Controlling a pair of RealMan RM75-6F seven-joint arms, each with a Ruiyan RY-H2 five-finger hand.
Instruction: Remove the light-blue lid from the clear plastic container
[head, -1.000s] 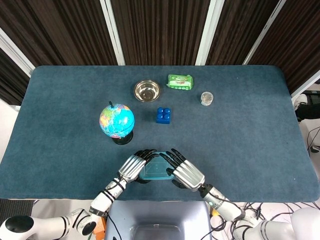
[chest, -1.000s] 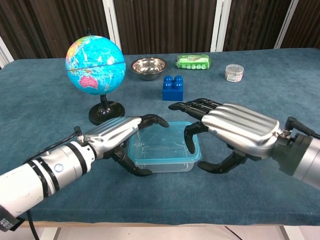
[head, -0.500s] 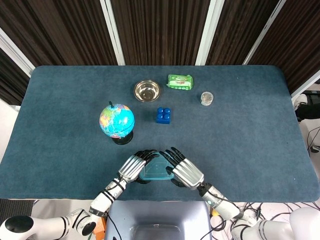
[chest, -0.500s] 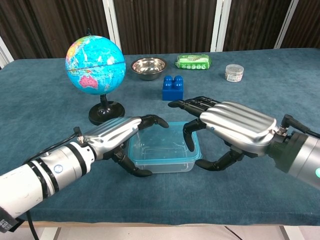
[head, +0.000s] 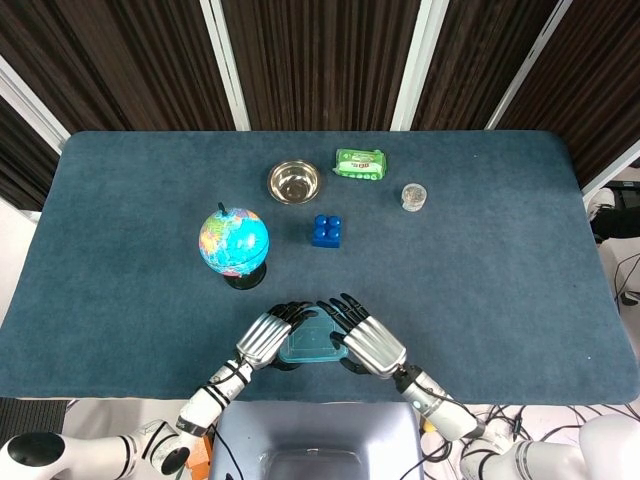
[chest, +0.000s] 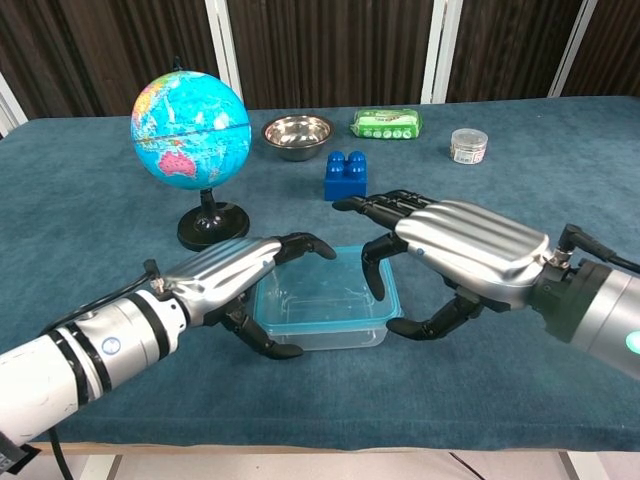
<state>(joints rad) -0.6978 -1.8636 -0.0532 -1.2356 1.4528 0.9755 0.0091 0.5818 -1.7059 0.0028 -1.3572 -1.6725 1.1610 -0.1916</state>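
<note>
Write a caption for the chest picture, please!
Two robot hands, left and right, cup a lidded plastic box near a globe.

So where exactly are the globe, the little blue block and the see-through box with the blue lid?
globe (chest: 190, 130), chest view, on the middle of the sphere.
blue block (chest: 345, 178), chest view, on its front face.
light-blue lid (chest: 322, 293), chest view, on the lid's top, between the two hands.

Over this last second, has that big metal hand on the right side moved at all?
Yes. The right hand has moved only very slightly; the globe stayed put.
</note>
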